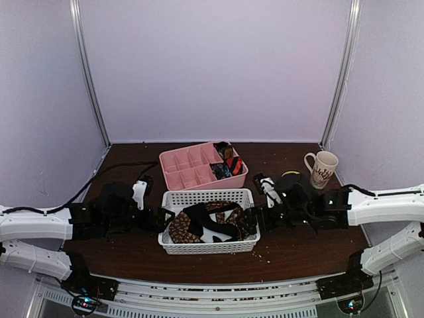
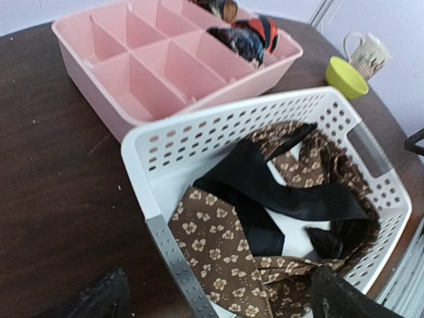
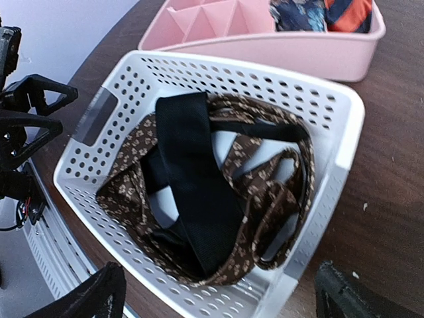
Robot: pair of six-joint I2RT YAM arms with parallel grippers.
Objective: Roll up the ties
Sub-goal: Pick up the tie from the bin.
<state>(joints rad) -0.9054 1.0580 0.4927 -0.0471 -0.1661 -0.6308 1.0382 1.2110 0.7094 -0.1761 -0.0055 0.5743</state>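
From above, the black tie lay over brown ties in the white basket, between left gripper and right gripper — slightly nearer the right; left wrist: jaws apart, tie slanting rightward ahead; right wrist: jaws apart — tie running away.

Brown tie partly hidden under black tie; mug lettering too small.

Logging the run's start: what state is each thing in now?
black tie, unrolled, draped in the white basket
brown ties, unrolled, tangled with it
rolled ties, coiled, in the pink organizer, end compartments
mug, upright
green bowl, upright
left pincer, open, empty
right pincer, open, empty
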